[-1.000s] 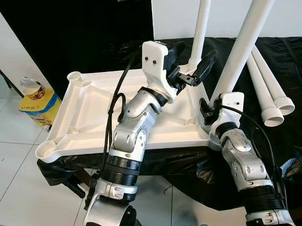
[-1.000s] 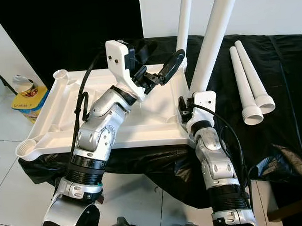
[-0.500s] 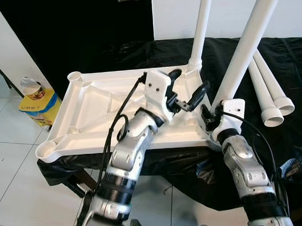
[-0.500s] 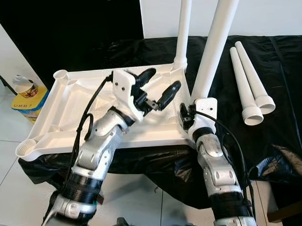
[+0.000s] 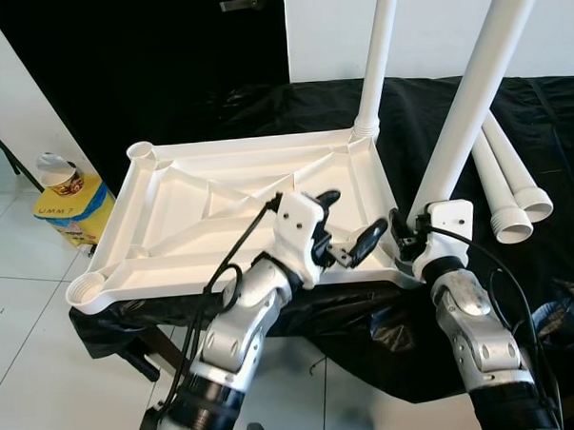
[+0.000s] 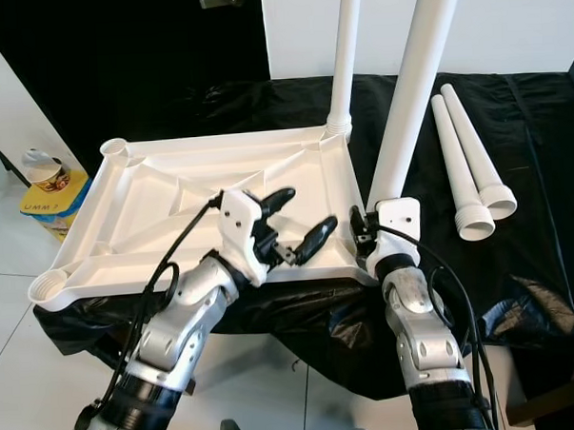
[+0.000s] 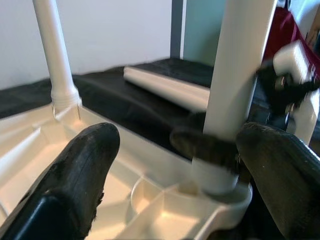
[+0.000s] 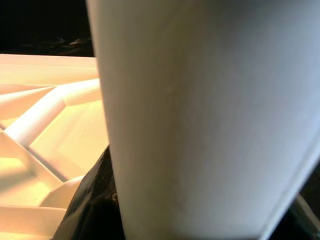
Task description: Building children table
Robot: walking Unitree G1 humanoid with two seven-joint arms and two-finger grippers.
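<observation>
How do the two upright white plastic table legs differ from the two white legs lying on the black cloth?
The upright legs stand in corner sockets of the upturned white tabletop; the lying legs rest loose, side by side, on the black cloth. The right hand is at one upright leg's base; nothing touches the lying pair. All are white tubes.

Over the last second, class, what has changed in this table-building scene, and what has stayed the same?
The left gripper, open, drew back from the far leg toward the tabletop's near edge. The right gripper stayed at the near leg's base; two loose legs unmoved.
</observation>
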